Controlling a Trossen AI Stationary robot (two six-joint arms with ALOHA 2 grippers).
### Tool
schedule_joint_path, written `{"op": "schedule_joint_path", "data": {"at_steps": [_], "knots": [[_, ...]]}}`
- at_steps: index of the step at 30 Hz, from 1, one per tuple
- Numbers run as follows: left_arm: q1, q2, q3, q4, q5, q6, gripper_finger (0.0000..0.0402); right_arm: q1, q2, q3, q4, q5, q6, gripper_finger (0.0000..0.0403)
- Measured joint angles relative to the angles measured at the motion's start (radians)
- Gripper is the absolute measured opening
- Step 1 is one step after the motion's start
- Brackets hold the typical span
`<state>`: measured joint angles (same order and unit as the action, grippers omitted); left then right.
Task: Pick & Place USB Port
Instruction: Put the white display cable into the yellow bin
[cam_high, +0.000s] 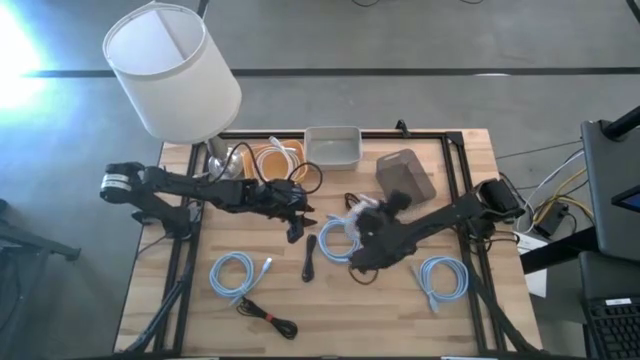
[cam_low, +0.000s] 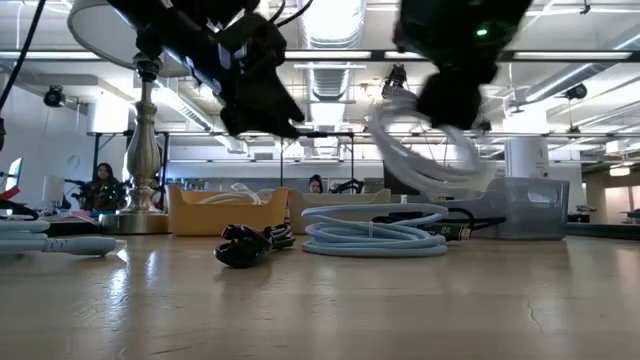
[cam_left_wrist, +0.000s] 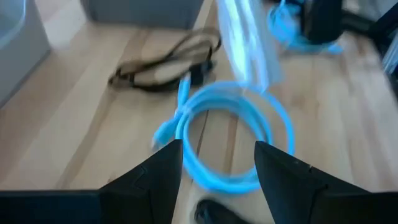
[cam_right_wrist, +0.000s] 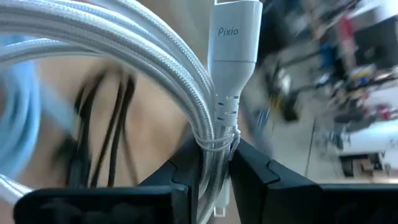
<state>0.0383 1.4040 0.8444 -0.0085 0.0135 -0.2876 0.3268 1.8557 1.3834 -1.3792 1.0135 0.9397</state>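
A coiled white braided USB cable (cam_right_wrist: 124, 56) with a white plug marked "Pixio" (cam_right_wrist: 233, 43) hangs in the air at the table's middle, with my right gripper (cam_right_wrist: 214, 149) shut on it. In the low view the white coil (cam_low: 430, 160) dangles under that gripper (cam_low: 455, 100). Below it a light blue cable coil (cam_high: 335, 240) lies flat on the table. My left gripper (cam_left_wrist: 217, 146) stands open just left of it, above the table (cam_high: 297, 228), its fingers framing the blue coil (cam_left_wrist: 233, 137) without touching it. My right gripper pinches the bundled strands of the white cable between its two fingers, just behind the plug's ribbed strain relief (cam_right_wrist: 225, 121). Several strands of the coil pass through the hold together. The coil hangs slack below the fingers, clear of the table (cam_low: 440, 190).
At the far edge stand an orange tray with a white cable (cam_high: 275, 160), a grey bin (cam_high: 333, 147), a grey box (cam_high: 405, 175) and a lamp (cam_high: 170, 70). More blue coils (cam_high: 232, 275) (cam_high: 443, 278) and black cables (cam_high: 270, 318) (cam_high: 310, 258) lie toward the near edge.
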Motion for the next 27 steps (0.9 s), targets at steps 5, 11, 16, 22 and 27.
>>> {"op": "schedule_joint_path", "data": {"at_steps": [5, 11, 16, 22, 27], "knots": [[0.0, 0.0, 0.0, 0.121, 0.0, 0.002, 0.0204, -0.047, 0.0, 0.0, 0.222, 0.173, -0.127, 0.0061], [0.0, 0.0, 0.0, 0.169, -0.092, 0.004, 0.0204, -0.092, 0.0, 0.0, 0.421, 0.19, -0.299, 0.0061], [0.001, 0.0, 0.0, 0.167, -0.157, 0.021, 0.0204, -0.102, 0.0, 0.0, 0.494, 0.194, -0.373, 0.0061], [0.001, 0.0, 0.0, 0.167, -0.16, 0.065, 0.0203, -0.103, 0.0, 0.0, 0.518, 0.194, -0.377, 0.0061], [0.003, 0.0, 0.0, 0.166, -0.16, 0.081, 0.0173, -0.101, 0.0, 0.0, 0.562, 0.194, -0.377, 0.0071]]}}
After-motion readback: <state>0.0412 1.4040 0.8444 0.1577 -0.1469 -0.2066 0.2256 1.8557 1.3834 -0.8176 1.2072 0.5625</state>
